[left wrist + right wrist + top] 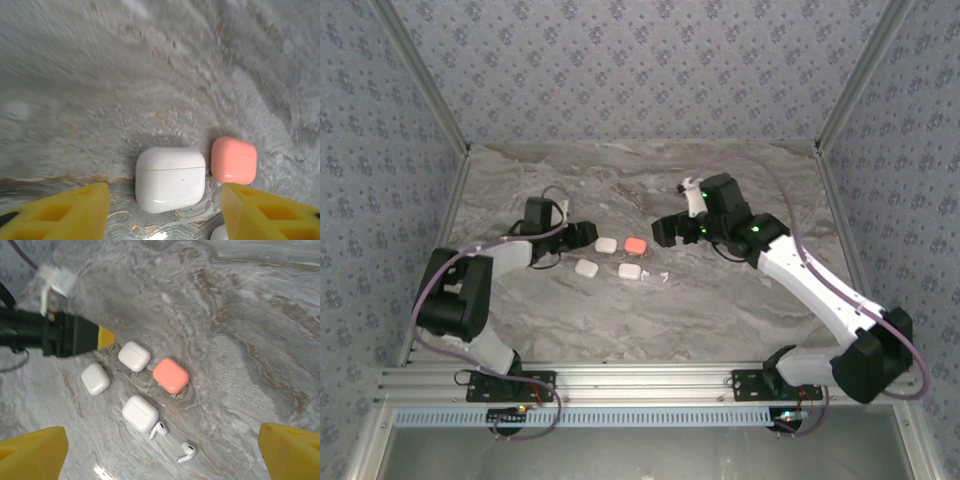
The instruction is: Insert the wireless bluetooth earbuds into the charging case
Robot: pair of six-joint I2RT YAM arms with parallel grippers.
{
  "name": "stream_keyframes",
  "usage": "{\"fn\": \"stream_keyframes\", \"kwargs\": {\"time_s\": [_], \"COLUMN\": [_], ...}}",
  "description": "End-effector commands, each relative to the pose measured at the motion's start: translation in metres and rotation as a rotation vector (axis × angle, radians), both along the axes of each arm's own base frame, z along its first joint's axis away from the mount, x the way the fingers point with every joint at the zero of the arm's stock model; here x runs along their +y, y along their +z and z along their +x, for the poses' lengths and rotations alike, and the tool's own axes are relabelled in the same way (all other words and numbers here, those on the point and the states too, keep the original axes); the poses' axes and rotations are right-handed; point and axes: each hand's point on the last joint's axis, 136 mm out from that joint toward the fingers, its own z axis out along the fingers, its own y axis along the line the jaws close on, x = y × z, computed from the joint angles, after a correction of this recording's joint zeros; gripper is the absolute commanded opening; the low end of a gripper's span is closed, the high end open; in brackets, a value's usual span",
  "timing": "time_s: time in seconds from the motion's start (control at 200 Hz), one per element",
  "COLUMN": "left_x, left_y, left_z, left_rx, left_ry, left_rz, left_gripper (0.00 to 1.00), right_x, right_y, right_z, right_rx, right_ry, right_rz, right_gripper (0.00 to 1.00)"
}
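Right wrist: earbuds (pixel 159 430) on open marble (pixel 240 365) beside white case (pixel 140 413); left jaws apart, right jaws apart.

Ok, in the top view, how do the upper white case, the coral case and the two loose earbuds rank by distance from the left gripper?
1. Upper white case: just off the fingertips of the left gripper, on its right.
2. Coral case: next in the same row, further right.
3. Loose earbuds: furthest right, and closer to the arm bases.
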Motion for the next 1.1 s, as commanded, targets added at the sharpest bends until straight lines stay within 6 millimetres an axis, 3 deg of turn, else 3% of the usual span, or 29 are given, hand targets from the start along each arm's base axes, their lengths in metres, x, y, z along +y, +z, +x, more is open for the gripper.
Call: {"fn": "stream_keyframes", "kwargs": {"time_s": [0.0, 0.205, 0.335, 0.45, 0.695, 0.929, 1.094], "left_x": [0.025, 0.093, 0.135, 0.155, 0.166, 0.168, 0.168], "left_y": [0.039, 0.087, 0.097, 0.097, 0.092, 0.089, 0.089], "left_z": [-0.002, -0.011, -0.020, -0.030, -0.040, -0.042, -0.041], "left_rx": [-0.090, -0.142, -0.112, -0.091, -0.077, -0.070, -0.069], "left_ry": [0.048, 0.263, 0.390, 0.442, 0.469, 0.474, 0.473], "left_rz": [0.040, 0.025, -0.050, -0.054, -0.064, -0.074, -0.073], "left_gripper": [0.66, 0.81, 0.85, 0.86, 0.87, 0.88, 0.88], "right_x": [0.022, 0.087, 0.123, 0.148, 0.188, 0.204, 0.208], "right_y": [-0.010, -0.064, -0.099, -0.134, -0.170, -0.197, -0.210], "right_z": [-0.001, -0.001, -0.004, 0.000, -0.003, -0.004, -0.009], "right_rx": [-0.009, 0.049, 0.077, 0.093, 0.113, 0.137, 0.153], "right_ry": [0.081, 0.219, 0.321, 0.388, 0.503, 0.551, 0.582], "right_rz": [-0.124, -0.280, -0.404, -0.487, -0.521, -0.549, -0.575], "right_gripper": [1.00, 0.92, 0.90, 0.89, 0.87, 0.82, 0.72]}}
